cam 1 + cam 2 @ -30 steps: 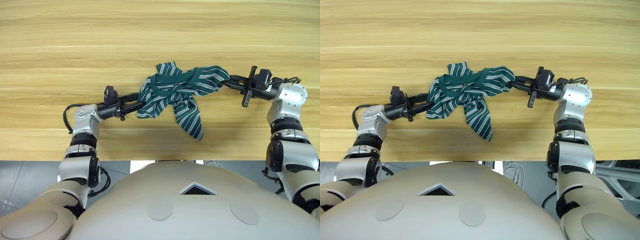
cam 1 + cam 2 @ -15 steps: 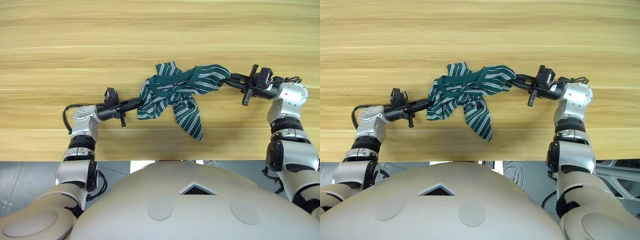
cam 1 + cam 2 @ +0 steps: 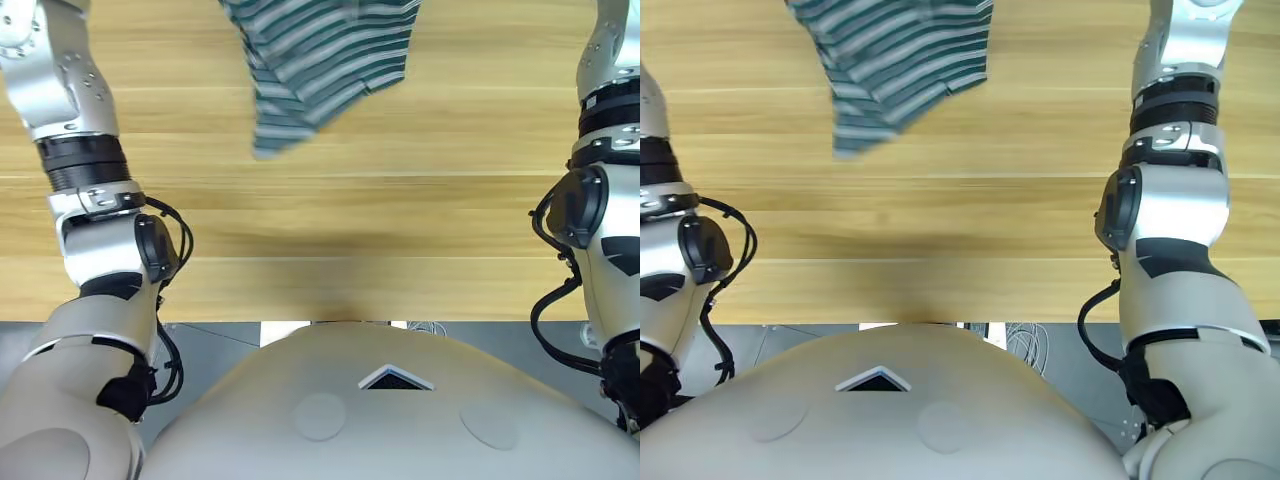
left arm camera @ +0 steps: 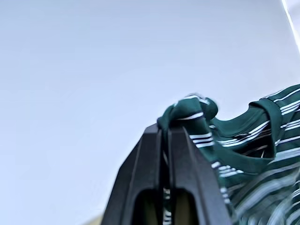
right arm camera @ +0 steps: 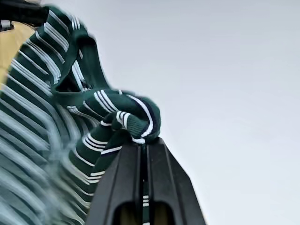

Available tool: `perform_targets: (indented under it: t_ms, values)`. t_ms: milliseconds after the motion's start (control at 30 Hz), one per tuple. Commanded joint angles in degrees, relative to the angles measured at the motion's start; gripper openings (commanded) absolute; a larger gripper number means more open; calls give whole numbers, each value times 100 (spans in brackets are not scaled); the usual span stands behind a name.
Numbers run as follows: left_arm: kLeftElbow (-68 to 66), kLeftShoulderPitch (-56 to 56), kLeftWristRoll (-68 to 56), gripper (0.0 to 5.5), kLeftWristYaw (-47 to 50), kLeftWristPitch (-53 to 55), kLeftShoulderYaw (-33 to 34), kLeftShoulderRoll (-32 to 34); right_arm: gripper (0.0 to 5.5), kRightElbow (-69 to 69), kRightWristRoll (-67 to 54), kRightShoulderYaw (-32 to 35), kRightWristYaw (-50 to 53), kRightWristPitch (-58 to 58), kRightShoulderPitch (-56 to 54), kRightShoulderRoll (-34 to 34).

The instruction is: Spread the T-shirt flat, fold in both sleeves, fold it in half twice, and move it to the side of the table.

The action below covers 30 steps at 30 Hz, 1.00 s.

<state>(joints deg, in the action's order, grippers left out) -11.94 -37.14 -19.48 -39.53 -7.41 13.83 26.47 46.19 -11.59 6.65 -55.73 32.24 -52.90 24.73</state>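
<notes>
The green T-shirt [image 3: 315,60] with white stripes hangs in the air above the wooden table [image 3: 340,230], its lower part dangling at the top of the head views. Both arms are raised high at the left and right edges. In the left wrist view my left gripper [image 4: 167,131] is shut on a bunched fold of the T-shirt [image 4: 243,154]. In the right wrist view my right gripper [image 5: 143,143] is shut on another bunched fold of the T-shirt [image 5: 70,112].
The table's front edge [image 3: 330,320] runs across just ahead of the robot, with grey floor below it. The wooden top under the hanging shirt is bare.
Both arms have swung up from the table, lifting the T-shirt off the surface. It lay crumpled between the grippers before and now hangs in the air.
</notes>
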Motion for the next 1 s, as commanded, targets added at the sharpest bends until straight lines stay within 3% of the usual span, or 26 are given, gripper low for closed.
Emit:
perform_targets:
  t_ms: [33,167,267,467,600,833,1000]
  values:
    - [1743,527,-27,2,396,975,-78,309,0,-1898,-547,164,159,-786,475,244]
    - [2471,650,-100,2,635,1805,-7,564,0,-2879,-364,170,759,-1556,630,411]
    - [1690,138,122,2,800,2113,-193,567,0,-2306,5,48,1348,-1901,157,331]
    - [-2963,-2791,996,2,1053,1235,-737,193,0,1727,1060,-439,2437,-1943,-2447,-136]
    - [-5296,-4367,1362,2,1680,687,-715,154,0,2872,1356,-413,3140,-2393,-3276,-284]
    - [-6271,-4905,1565,2,1974,282,-524,408,0,3186,1543,-239,3262,-2570,-3311,-404]
    - [-6270,-4501,1801,2,1462,153,-734,121,0,3245,1991,-525,2882,-2361,-2149,-515]
